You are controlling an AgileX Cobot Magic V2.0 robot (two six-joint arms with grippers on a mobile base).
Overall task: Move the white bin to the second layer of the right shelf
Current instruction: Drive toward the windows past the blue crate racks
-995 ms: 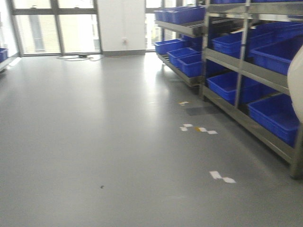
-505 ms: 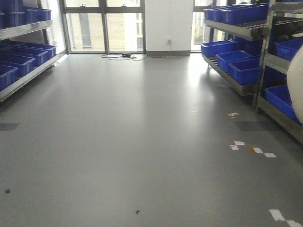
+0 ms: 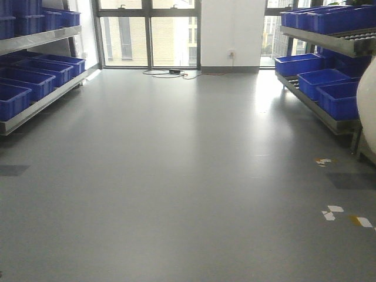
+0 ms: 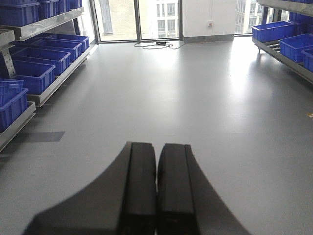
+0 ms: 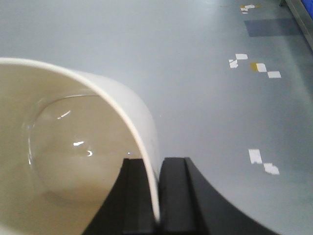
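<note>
Two steel racks line the exterior front-facing view, the left rack along the left edge and the right rack along the right, both loaded with blue crates. Bare grey floor fills the middle and runs up to tall windows at the top. A cable lies at the foot of the windows, and tape marks dot the lower right. At the right edge a curved sliver of the white bin pokes into the frame, in front of the right rack and not on any level of it.

From the left wrist-mounted view, the left gripper rises from the bottom centre, its jaws pressed together with nothing between them. Floor stretches ahead, with crates at the left and upper right.

From the right wrist-mounted view, the white bin fills the left and lower left, its glossy inside facing the camera. The right gripper sits at the bottom centre, its jaws pinched on the bin's thin wall, one inside and one outside. Floor and tape marks occupy the right.
</note>
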